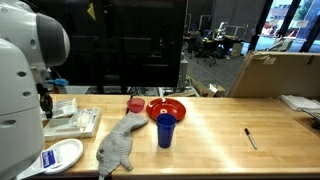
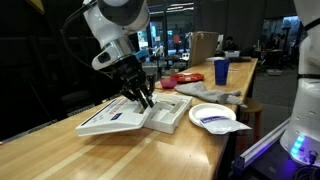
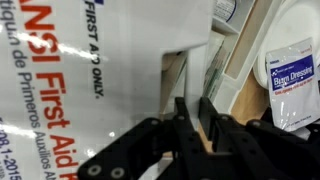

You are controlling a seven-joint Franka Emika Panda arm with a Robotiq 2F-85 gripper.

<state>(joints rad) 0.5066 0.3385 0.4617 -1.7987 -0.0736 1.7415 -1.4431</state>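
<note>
Wrist view: pincer (image 3: 192, 110) down on the open kit (image 2: 115, 122) lying by the plate (image 3: 295, 20) on the table (image 2: 60, 150), fingers (image 3: 181, 115) nearly pressed together at the edge of the lid (image 3: 80, 90), hold on it not tellable; apparently working the lid, next calling for a slow, steady move.

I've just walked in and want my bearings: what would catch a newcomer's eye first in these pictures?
The robot's hand, fingers nearly together, reaches down to the open ANSI first aid kit at one end of the wooden table. Beside the kit a burn dressing packet lies on a white plate. Farther along stand a blue cup and a red bowl, a gray cloth beside them.
</note>
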